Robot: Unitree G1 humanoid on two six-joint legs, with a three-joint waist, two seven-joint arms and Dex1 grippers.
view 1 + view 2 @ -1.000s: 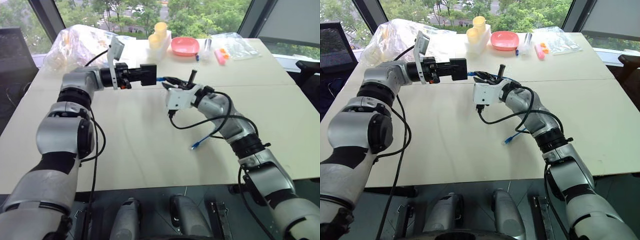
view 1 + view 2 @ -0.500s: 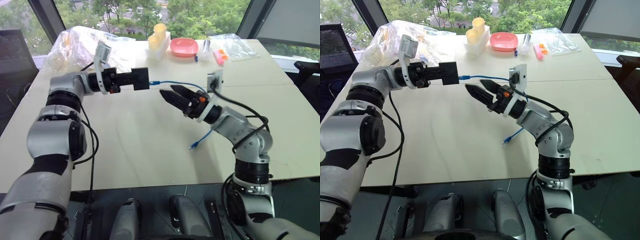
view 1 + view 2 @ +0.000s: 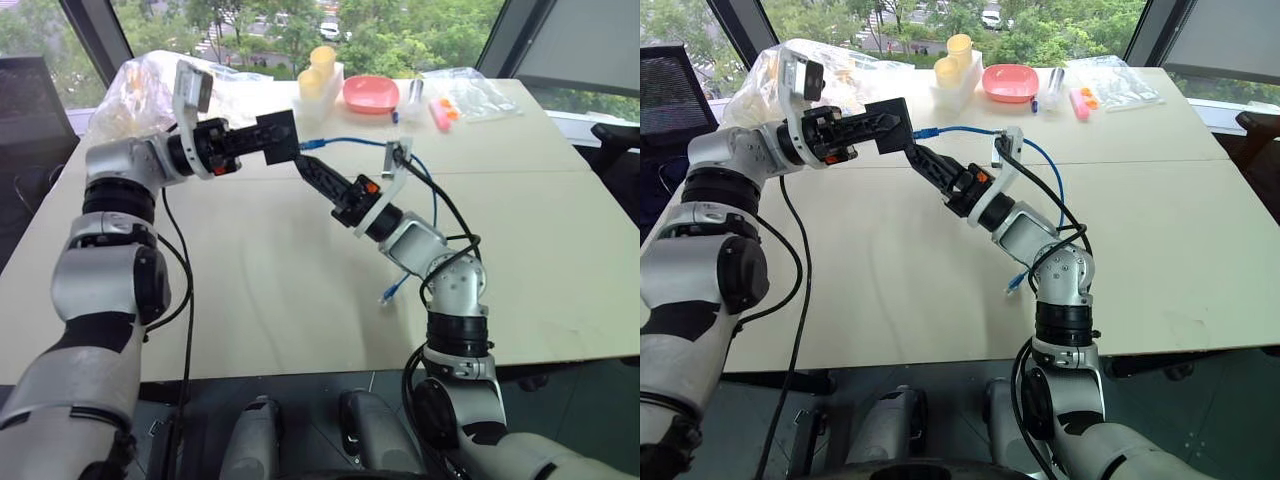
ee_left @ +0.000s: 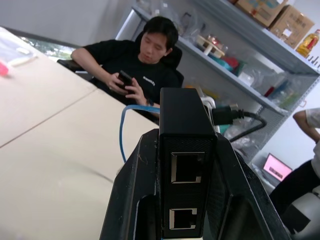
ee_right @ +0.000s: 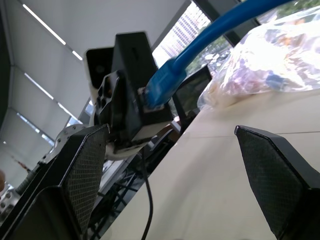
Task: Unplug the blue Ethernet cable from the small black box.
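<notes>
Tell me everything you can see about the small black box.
The small black box is a matte, flat, rectangular block that looks like plastic. The shut left gripper holds it above the table, its fingers pressed on both flat sides. One narrow face shows two square empty ports. On the far end, the blue Ethernet cable is plugged in. The open right gripper sits just below it.

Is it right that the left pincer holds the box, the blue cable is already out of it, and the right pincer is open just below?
Not quite: the cable is still plugged into the box, as the right wrist view shows. The rest stands: the left pincer holds the box, and the right pincer is open just below it.
</notes>
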